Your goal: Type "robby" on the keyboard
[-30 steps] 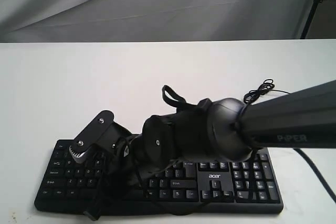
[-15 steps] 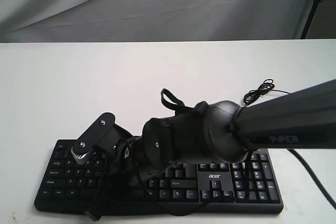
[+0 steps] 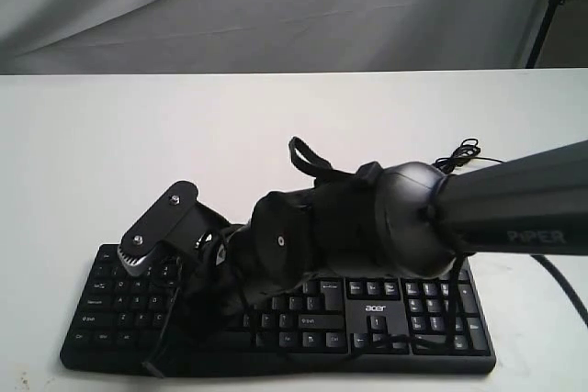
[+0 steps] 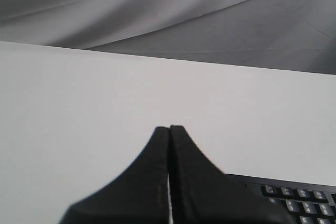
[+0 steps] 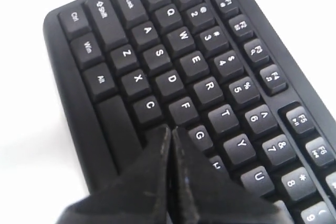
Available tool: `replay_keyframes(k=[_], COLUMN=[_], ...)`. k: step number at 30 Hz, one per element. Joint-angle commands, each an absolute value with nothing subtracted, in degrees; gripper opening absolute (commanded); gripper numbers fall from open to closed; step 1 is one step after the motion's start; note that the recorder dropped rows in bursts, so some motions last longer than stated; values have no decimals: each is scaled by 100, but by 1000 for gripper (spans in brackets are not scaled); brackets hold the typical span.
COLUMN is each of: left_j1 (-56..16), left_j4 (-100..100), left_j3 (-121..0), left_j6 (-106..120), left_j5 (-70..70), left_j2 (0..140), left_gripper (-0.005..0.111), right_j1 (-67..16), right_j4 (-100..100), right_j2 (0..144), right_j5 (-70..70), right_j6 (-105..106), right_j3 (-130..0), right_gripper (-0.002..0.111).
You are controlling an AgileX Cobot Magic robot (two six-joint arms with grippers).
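The black keyboard (image 3: pixel 404 319) with white legends and an "acer" logo lies along the near edge of the white table (image 3: pixel 138 135). My right arm (image 3: pixel 367 227) reaches across it from the right to its left half. In the right wrist view my right gripper (image 5: pixel 170 129) is shut, with nothing held. Its tips are over the bottom letter row of the keyboard (image 5: pixel 210 51), beside the C key (image 5: pixel 149 106) and just under F and G. Whether they touch a key does not show. My left gripper (image 4: pixel 169 128) is shut and empty over bare table, with a corner of the keyboard (image 4: pixel 299 195) beside it.
The keyboard's thin black cable (image 3: pixel 457 158) lies coiled on the table behind the number pad. A grey cloth backdrop (image 3: pixel 276 6) hangs behind the table's far edge. The right arm hides the middle keys in the exterior view.
The right arm's wrist section has shifted slightly up and to the left over the keyboard's left half, and its elbow bulk has moved a little right. The keyboard has not moved.
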State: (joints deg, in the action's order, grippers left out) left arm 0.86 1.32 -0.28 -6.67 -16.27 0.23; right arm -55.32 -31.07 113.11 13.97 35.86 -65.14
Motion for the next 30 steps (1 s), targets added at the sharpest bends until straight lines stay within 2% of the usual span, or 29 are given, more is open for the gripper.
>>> replay_keyframes(k=[1,14,30], left_j1=[66,66,66], left_j4=[78,78,78], left_j3=[0,0,0], left_j6=[-688,-688,-688], left_j5=[-1613,-1613,-1613], left_j2=[0,0,0], left_gripper=[0,0,0], right_j1=[-5510,-5478,-5382], right_j4=[-2982,-3039,-2842], right_j2=[11262,11714,10996], right_j5=[1433,1407,1294], right_j6=[3567,3547,3490], right_j3=[-6549,-6549,-6549], right_gripper=[0,0,0])
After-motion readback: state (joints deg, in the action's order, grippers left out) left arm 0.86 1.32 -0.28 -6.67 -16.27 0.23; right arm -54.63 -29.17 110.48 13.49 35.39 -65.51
